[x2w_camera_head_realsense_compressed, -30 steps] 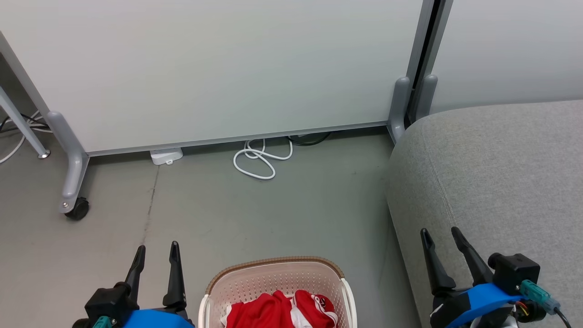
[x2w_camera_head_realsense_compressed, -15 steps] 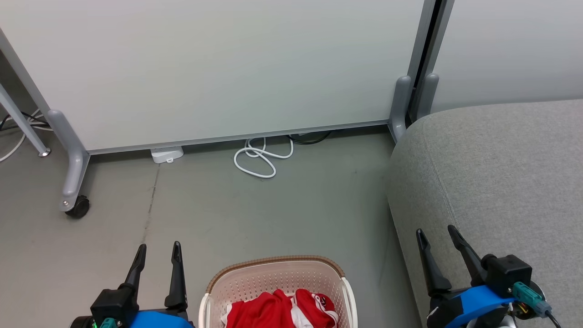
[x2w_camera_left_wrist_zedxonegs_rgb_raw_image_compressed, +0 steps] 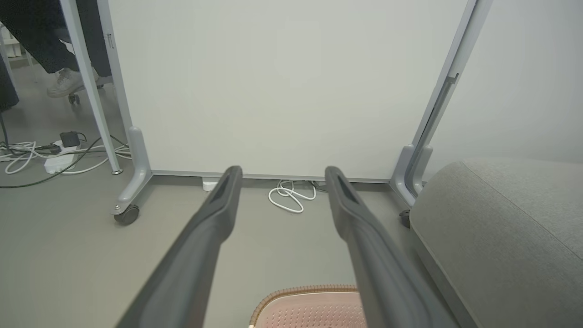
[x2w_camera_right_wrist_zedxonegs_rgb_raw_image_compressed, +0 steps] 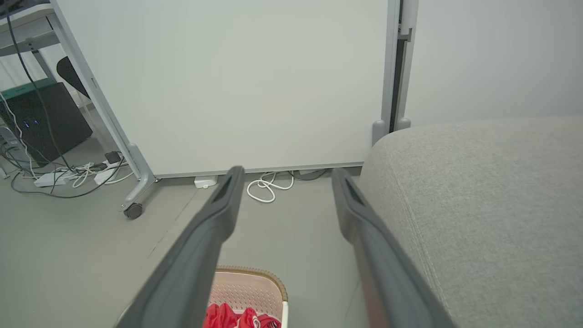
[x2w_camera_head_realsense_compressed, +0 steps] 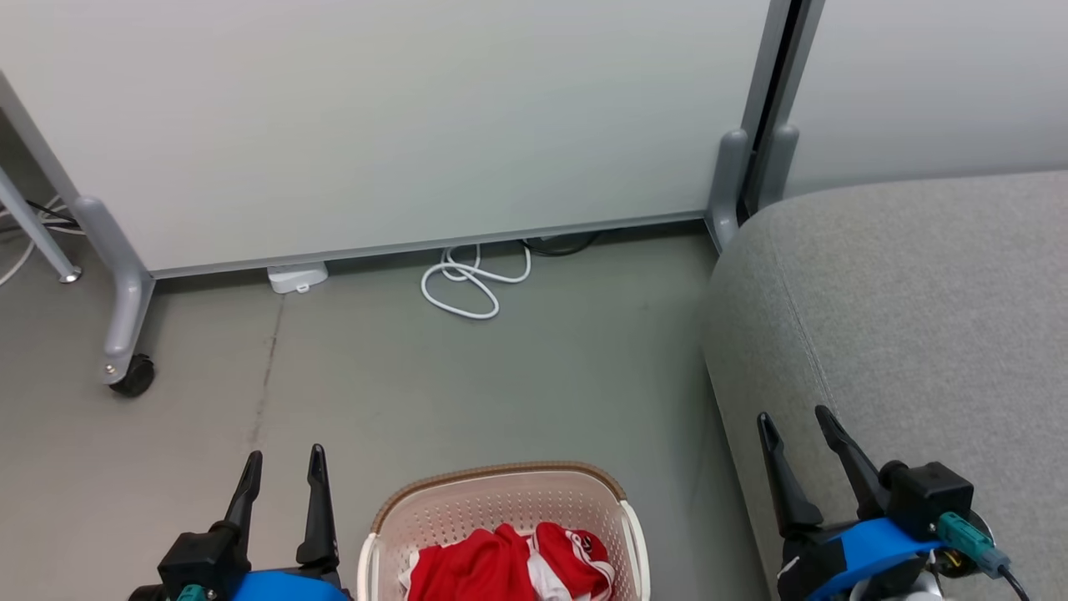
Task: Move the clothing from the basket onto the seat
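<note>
Both pairs of jaws stood wide open and empty as I faced the basket on the floor, red clothing heaped inside, low between my arms. The left jaws sat just beside it and the right jaws over the seat. The right wrist view caught the red cloth; the left wrist view, the basket's far edge.

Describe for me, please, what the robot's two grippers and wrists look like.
The left gripper and right gripper each have two long, dark grey fingers that taper to pointed tips, set in a black blocky housing. Behind each housing sits a bright blue wrist cover. A teal connector with a dark cable plugs in beside the right wrist, and a similar teal plug shows at the left.
</note>
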Available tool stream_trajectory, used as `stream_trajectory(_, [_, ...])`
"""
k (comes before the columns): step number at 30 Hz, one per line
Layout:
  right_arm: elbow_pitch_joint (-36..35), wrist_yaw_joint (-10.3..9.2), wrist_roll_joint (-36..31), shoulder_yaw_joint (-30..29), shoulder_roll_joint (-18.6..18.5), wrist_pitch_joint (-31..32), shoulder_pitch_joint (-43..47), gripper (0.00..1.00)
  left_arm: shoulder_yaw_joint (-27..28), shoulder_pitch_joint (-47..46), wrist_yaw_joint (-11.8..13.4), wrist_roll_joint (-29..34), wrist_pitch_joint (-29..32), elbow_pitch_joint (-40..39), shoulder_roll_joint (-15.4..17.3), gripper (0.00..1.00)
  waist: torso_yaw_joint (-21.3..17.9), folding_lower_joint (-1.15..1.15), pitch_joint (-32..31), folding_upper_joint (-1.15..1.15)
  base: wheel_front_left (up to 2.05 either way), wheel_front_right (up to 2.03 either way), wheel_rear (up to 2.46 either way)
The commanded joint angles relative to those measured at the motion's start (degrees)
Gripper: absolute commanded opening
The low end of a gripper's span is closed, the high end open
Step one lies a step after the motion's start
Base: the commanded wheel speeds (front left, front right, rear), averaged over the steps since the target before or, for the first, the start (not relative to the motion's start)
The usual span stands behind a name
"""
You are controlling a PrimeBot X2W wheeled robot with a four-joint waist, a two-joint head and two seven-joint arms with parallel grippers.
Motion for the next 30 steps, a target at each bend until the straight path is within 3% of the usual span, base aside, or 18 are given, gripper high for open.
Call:
stream_trajectory(1, [-0.31, 0.1, 0.26, 0.07, -0.35, -0.21, -0.91, 1.0, -0.26, 0.01, 0.04, -0.21, -0.26, 0.18, 0.0, 1.0, -0.23, 0.0, 0.32, 0.0, 0.0, 0.0, 0.0])
stream_trajectory(11, [-3.01, 0.07, -0.73, 5.15, -0.31, 0.13, -5.67, 1.0, -0.55, -3.93, 0.09, -1.96, -0.21, 5.53, -0.04, 1.0, -6.54, 0.0, 8.0, 0.0, 0.0, 0.0, 0.0])
stream_trajectory(30, [-7.19, 0.07, 2.0, 13.07, -0.25, -2.39, -14.93, 1.0, -5.64, -23.0, -2.14, -4.84, 4.3, 32.54, 4.26, 1.0, -16.77, 0.0, 28.78, 0.0, 0.0, 0.0, 0.0])
